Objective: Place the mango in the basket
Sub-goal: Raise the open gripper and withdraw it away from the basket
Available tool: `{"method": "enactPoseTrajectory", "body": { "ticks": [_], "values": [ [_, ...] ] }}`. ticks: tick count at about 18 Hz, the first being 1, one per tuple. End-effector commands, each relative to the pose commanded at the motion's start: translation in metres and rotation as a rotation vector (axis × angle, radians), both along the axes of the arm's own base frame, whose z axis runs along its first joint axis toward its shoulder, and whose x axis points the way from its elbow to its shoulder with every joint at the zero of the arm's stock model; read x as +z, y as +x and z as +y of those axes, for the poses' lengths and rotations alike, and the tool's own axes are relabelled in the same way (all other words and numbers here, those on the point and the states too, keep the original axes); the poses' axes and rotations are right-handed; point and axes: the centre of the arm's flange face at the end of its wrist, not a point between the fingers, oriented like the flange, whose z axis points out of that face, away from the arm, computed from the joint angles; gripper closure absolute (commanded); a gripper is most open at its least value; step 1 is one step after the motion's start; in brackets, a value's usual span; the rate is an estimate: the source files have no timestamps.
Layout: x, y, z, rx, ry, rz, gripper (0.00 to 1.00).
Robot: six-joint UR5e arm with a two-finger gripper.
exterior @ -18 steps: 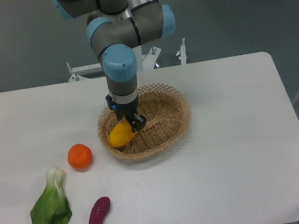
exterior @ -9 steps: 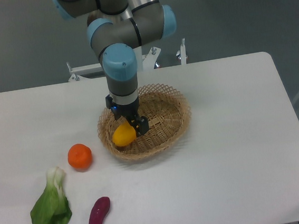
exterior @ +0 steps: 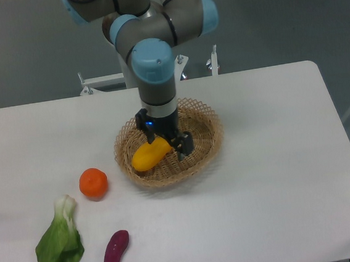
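Carried inward over the tan woven wicker basket [exterior: 210, 141], the two-finger gripper [exterior: 169, 145] releases the smooth yellow-orange oblong mango [exterior: 150, 155]; the hand is rising with its fingers open.

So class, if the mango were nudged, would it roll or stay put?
The mango looks smooth and oblong, so it would probably rock or slide rather than roll. The basket's raised rim should likely contain it.

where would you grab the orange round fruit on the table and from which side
Grip the orange fruit across its widest middle, coming straight down from above. It is round and sits alone on the table, with bare surface on both sides for the fingers.
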Motion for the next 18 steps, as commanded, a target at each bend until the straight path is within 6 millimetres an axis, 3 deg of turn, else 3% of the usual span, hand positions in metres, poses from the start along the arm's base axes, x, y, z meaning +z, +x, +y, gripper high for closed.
{"method": "enactPoseTrajectory", "body": {
  "ticks": [5, 10, 14, 18],
  "values": [
    [0.004, -0.044, -0.020, -0.012, -0.019, 0.002, 0.00],
    [0.000, -0.093, -0.021, 0.030, -0.030, -0.004, 0.00],
    [-0.007, -0.119, -0.024, -0.109, -0.126, 0.061, 0.00],
    [-0.008, -0.156, -0.032, -0.124, -0.127, 0.072, 0.00]
  ]
}}
